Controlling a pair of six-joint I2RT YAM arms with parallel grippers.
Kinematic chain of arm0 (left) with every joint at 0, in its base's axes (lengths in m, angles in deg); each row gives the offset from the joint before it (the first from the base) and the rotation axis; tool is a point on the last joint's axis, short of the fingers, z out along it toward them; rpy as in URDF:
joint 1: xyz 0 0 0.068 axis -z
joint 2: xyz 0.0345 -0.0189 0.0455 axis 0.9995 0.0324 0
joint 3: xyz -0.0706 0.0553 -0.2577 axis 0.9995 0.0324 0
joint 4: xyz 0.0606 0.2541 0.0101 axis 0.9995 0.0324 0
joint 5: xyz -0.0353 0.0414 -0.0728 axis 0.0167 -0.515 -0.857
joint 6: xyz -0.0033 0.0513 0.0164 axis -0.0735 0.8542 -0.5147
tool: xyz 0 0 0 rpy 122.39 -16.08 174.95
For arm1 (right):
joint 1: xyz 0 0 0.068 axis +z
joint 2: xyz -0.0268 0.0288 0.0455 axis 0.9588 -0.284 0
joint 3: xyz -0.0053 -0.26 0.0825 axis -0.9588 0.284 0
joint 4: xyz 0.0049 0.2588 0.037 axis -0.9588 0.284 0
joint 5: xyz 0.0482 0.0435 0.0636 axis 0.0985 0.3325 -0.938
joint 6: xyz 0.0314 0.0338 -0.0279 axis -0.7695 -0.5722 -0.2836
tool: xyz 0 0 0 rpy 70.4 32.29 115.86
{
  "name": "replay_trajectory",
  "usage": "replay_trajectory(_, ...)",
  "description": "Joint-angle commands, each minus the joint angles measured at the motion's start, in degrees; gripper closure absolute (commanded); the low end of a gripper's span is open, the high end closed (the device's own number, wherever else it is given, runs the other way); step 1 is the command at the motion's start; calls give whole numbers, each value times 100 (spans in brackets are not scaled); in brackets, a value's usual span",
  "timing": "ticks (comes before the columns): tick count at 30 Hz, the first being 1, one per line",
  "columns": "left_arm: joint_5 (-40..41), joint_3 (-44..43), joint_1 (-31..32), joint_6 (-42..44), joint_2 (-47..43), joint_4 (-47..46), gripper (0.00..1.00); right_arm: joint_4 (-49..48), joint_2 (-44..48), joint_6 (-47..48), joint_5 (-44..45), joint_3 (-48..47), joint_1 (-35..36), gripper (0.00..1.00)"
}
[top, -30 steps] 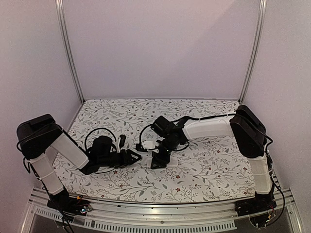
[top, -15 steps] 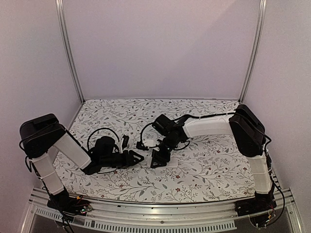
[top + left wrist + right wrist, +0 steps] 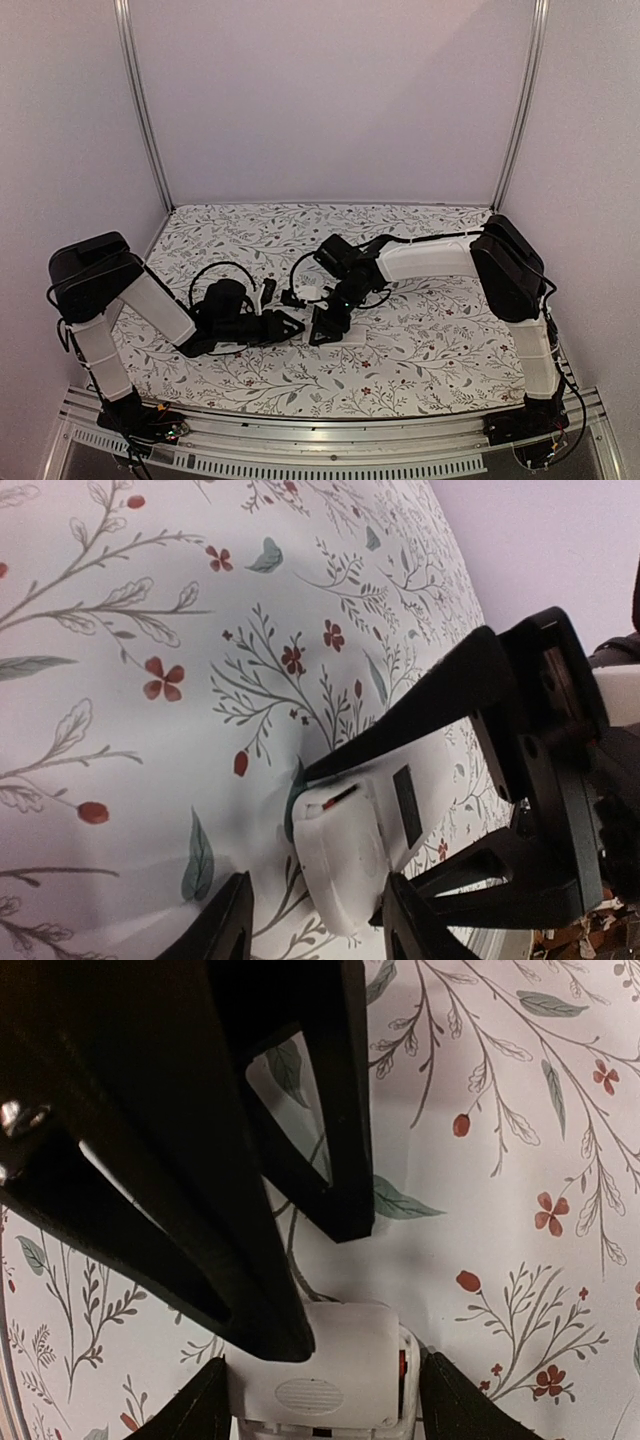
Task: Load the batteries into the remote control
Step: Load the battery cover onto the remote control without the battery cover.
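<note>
Top: remote is seen just below the right gripper, with the left gripper beside it.
Left wrist: left jaws are parted, with the remote's end between them, ungripped.
Right wrist: remote is bracketed by the right jaws; whether it is clamped cannot be told.
Judged light, rigid and slick, so best held across the long edges.

Light: soft and even from overhead, rather dim, with a pinkish cast on the walls.
Shadows: a faint grey smudge beside the remote control on the tablecloth.
Close-ups: the left gripper's fingers loom flat black, detail lost.
Focus: wrist views soften towards their edges.
</note>
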Motion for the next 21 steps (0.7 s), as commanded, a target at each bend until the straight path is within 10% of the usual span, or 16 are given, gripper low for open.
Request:
replay_trajectory(1, -183, -169, 84, 15, 321, 278, 56, 341, -251, -28, 12, 25, -32, 36)
replay_trajectory(21, -327, -396, 205, -274, 609, -12, 80, 339, -250, 51, 63, 86, -26, 40)
